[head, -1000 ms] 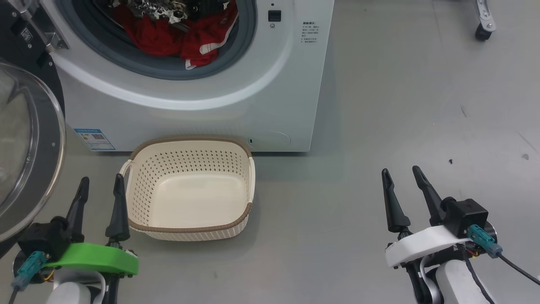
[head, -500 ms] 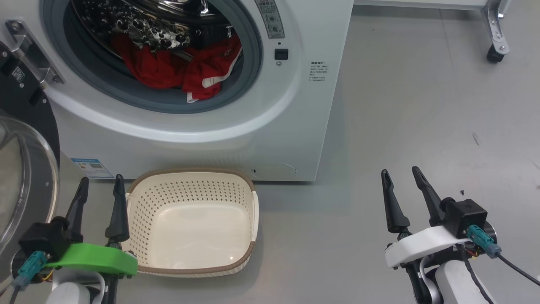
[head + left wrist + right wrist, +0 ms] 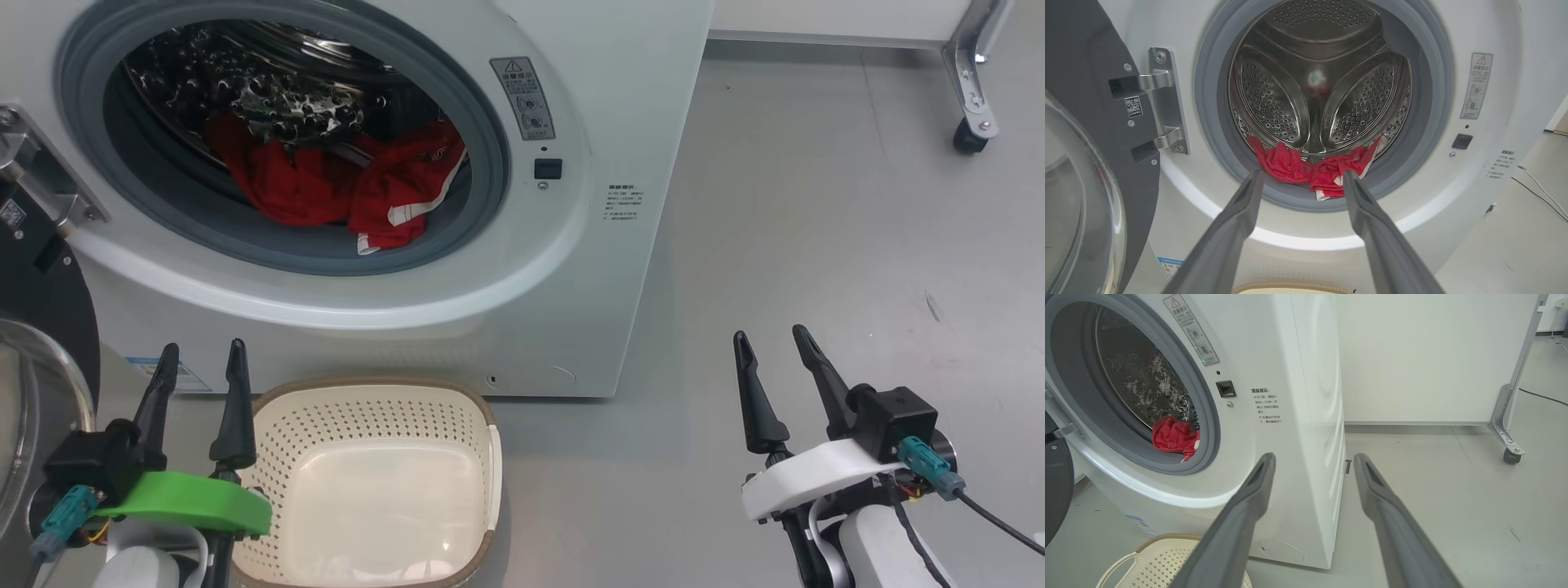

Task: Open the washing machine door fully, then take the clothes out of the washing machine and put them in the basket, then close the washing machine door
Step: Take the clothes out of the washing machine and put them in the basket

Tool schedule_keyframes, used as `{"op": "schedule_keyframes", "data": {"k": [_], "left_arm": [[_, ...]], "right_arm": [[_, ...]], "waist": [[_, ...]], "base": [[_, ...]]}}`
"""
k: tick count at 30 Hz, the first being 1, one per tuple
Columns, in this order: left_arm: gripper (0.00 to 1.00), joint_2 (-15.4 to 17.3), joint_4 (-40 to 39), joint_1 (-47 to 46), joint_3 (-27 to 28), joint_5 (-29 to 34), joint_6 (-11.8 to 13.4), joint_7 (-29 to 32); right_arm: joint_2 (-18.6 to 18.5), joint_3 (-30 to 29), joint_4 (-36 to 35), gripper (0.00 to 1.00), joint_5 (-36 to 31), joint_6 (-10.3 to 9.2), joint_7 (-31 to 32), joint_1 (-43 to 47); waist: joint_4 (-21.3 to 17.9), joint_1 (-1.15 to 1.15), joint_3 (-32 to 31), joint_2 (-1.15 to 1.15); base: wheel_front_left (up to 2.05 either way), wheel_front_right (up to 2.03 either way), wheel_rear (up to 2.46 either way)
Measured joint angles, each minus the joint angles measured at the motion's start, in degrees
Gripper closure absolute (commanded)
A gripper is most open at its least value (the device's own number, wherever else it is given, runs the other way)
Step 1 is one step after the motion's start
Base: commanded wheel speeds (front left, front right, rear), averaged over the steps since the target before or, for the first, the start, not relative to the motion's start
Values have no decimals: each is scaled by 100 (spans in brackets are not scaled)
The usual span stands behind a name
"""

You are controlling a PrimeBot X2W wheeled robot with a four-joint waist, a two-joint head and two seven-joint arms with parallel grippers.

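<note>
Both pincers stand wide and empty. The left pincer [image 3: 204, 347] and right pincer [image 3: 768, 332] sit level and well above the floor [image 3: 816, 245], just as they did a second ago. What has changed is where I stand. I have driven forward, so the machine and basket have slid down the picture, but nothing in it has been moved.

The cream basket [image 3: 367, 382] is just to the right of the left pincer and is empty. Close on that pincer's left, the washing machine door [image 3: 41, 302] hangs swung well out on its hinge, so I judge the opening step done.

Ahead of and above the left pincer is the washing machine [image 3: 620, 98], whose mouth now shows more fully. The red clothes [image 3: 343, 184] lie heaped at the bottom of the steel drum [image 3: 1314, 81], just behind the grey rubber ring [image 3: 490, 163]. In the left wrist view they fall between that pincer's fingers. The right pincer points past the machine's right side, well apart from them.

The drive up to the machine suggests a reach into the drum comes next, likely with the left arm.
</note>
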Motion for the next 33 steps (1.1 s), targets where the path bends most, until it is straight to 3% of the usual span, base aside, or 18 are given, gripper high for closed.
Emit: {"op": "schedule_keyframes", "data": {"k": [33], "left_arm": [[0, -24, 52, 35, -36, -46, -4, 23]], "right_arm": [[15, -21, 27, 0, 0, 8, 0, 0]], "waist": [[-25, 0, 51, 0]], "base": [[23, -23, 0]]}}
